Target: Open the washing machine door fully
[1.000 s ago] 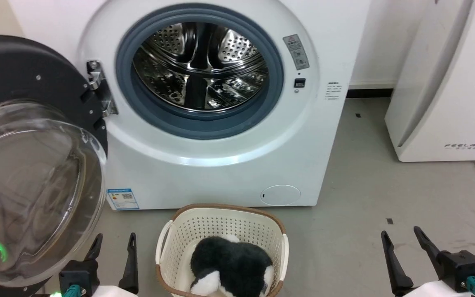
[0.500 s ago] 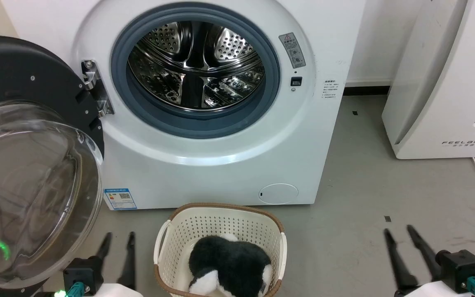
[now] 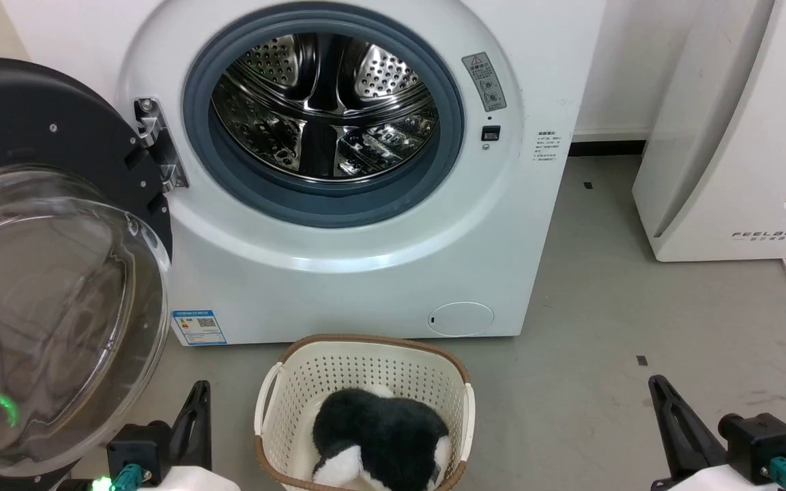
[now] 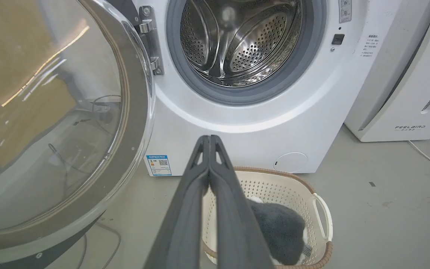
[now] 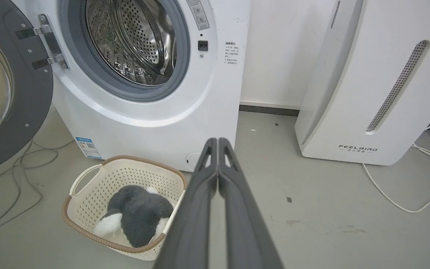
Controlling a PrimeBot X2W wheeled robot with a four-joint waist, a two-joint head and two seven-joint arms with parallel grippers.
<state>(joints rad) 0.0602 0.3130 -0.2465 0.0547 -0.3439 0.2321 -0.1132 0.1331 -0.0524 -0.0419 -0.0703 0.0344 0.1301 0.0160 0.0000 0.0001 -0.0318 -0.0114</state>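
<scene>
Facing us, the washing machine (image 3: 366, 286): a white front-loader taking up the head view from 10 to 1 o'clock. Its mouth is uncovered, and we see the steel drum (image 3: 325, 102) inside the grey gasket (image 3: 328, 204). A blue label (image 3: 198, 327) sits low at its 7 o'clock corner.
washing machine door (image 3: 59, 273): swung clear of the mouth and hanging from the hinge (image 3: 157, 143) at 9 o'clock of the opening. We are looking at its matte black inner face, with the clear glass dome bulging toward us.
left fingers (image 3: 192, 423): at 7 o'clock in the head view, pressed together along their length with nothing between them. In our left wrist view the tips meet in front of the machine's lower panel. The door lies at their 9 o'clock, near but apart; they touch nothing.
right fingers (image 3: 679, 429): at 5 o'clock in the head view, likewise pressed flat together and empty. They are over bare floor (image 3: 604, 307), well apart from the machine.
basket (image 3: 372, 341): cream with a brown rim, on the floor at 6 o'clock, just in front of the machine and between the two pairs of fingers.
plush toy (image 3: 379, 429): black and white, lying in the basket.
FEELBIRD appliance (image 3: 741, 136): white, at 2 o'clock, beside the machine, with a white cable (image 5: 405, 201) trailing on the floor.
</scene>
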